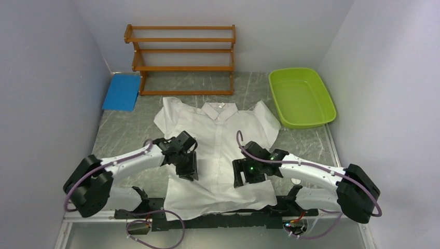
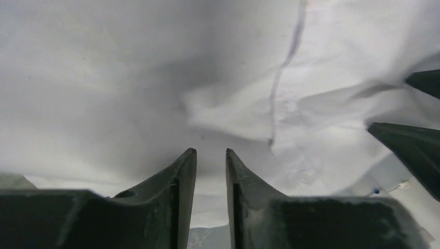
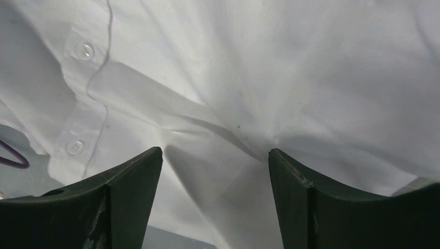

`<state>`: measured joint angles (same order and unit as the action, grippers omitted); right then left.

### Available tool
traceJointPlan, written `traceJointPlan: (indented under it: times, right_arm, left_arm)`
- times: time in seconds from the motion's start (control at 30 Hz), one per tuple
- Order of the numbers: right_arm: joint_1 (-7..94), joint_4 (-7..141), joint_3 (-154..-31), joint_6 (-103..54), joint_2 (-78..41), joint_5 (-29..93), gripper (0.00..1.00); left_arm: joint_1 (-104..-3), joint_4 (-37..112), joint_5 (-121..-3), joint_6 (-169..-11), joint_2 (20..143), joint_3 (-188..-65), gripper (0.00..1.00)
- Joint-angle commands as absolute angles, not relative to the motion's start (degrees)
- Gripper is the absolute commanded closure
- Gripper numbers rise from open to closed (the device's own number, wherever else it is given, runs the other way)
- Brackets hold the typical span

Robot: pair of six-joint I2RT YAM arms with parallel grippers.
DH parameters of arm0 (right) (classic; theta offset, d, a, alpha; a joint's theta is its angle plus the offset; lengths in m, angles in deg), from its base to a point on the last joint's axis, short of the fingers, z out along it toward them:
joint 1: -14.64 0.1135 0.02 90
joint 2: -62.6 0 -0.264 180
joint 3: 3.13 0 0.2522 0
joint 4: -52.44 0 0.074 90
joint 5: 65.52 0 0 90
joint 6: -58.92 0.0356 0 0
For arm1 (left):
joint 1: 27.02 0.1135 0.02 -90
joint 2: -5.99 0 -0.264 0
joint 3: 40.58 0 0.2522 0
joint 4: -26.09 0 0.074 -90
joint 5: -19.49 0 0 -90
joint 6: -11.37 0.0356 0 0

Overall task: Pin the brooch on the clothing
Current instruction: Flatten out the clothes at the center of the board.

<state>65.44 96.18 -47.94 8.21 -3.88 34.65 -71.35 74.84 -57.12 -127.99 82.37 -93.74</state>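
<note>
The white short-sleeved shirt [image 1: 218,140] lies flat on the table, collar at the far end, its button placket running down the middle. My left gripper [image 1: 188,174] hovers low over the shirt's left side. In the left wrist view [image 2: 211,150] its jaws stand a narrow gap apart with nothing between them, over rumpled shirt fabric [image 2: 129,78]. My right gripper [image 1: 244,179] is over the shirt's right side. In the right wrist view [image 3: 215,150] it is wide open above creased cloth [image 3: 285,62] beside two buttons. A tiny blue-and-white speck [image 2: 376,191] shows beyond the fabric's edge. No clear brooch shows.
A wooden two-shelf rack [image 1: 181,57] stands at the back. A lime-green tub [image 1: 301,96] sits at the back right and a blue pad [image 1: 122,92] at the back left. White walls close in both sides. A purple cable [image 3: 13,155] shows beside the shirt.
</note>
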Motion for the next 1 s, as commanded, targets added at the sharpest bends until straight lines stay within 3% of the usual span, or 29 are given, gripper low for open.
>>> traceJointPlan:
  times: [0.0, 0.13, 0.43, 0.97]
  right_arm:
    - [63.23, 98.96, -55.32, 6.26, -1.93, 33.51, 0.2]
    - [55.9, 92.07, -58.76, 2.82, -4.24, 41.43, 0.17]
    - [40.0, 84.46, -72.43, -6.82, -18.06, 45.43, 0.18]
    - [32.02, 89.13, -109.02, -14.39, -54.55, 35.3, 0.23]
  left_arm:
    - [-71.32, 77.41, -59.43, -126.81, 76.61, -100.95, 0.57]
    - [-69.47, 75.51, -60.14, -122.77, 77.7, -107.12, 0.36]
    - [-55.01, 62.52, -47.04, -117.25, 91.41, -117.62, 0.35]
    - [-49.88, 75.37, -62.84, -102.22, 128.2, -157.67, 0.26]
